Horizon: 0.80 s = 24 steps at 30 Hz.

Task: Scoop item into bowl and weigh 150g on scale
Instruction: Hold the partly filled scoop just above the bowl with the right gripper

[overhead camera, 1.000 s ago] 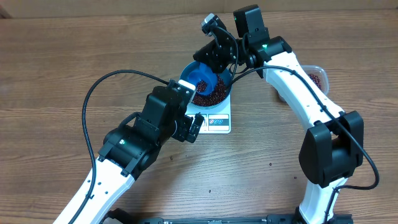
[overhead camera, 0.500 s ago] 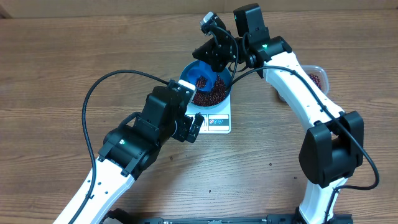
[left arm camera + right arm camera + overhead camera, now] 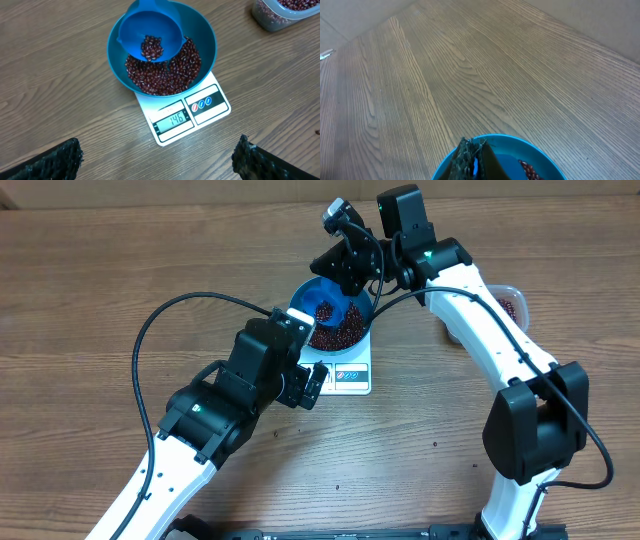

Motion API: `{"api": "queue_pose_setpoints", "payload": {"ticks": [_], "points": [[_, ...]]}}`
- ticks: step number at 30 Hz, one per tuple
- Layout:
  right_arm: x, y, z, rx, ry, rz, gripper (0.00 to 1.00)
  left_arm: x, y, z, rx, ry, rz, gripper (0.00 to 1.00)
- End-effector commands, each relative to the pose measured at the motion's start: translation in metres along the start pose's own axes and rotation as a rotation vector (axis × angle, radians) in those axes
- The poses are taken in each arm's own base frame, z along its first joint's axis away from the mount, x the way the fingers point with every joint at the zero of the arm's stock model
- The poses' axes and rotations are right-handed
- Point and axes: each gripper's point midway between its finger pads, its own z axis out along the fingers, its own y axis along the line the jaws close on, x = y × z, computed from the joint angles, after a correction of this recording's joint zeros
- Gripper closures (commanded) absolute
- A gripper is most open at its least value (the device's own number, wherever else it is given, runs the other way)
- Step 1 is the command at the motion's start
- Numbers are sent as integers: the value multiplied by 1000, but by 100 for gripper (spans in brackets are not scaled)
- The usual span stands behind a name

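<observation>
My right gripper (image 3: 471, 161) has tipped the scoop (image 3: 150, 30) back upward, pinching its handle; beans (image 3: 167, 75), bowl (image 3: 209, 42) and scale (image 3: 212, 107) lie ahead of my wide-spread left gripper (image 3: 157, 152).

The brown wood-grain counter (image 3: 100, 280) carries a small flat white square scale (image 3: 200, 115) just ahead of the left tool (image 3: 157, 155), and a clear plastic tub (image 3: 285, 12) farther ahead, to its right.

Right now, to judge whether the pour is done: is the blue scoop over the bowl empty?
No, a small clump of beans lies in the scoop, above the bowl.
</observation>
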Motion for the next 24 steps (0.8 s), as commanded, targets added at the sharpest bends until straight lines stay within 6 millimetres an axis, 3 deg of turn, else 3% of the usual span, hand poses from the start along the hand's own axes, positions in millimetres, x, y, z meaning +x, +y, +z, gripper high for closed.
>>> {"api": "queue_pose_setpoints", "payload": {"ticks": [1,10,24], "points": [[-39,12,-28,15,-83,-77,96,3,1,4,-10,10,-5,1],[-52,21,-44,33,-111,-84,96,2,1,4,-10,9,-5,0],[-54,25,-50,38,-112,-170,96,3,1,4,-10,10,-5,1]]}}
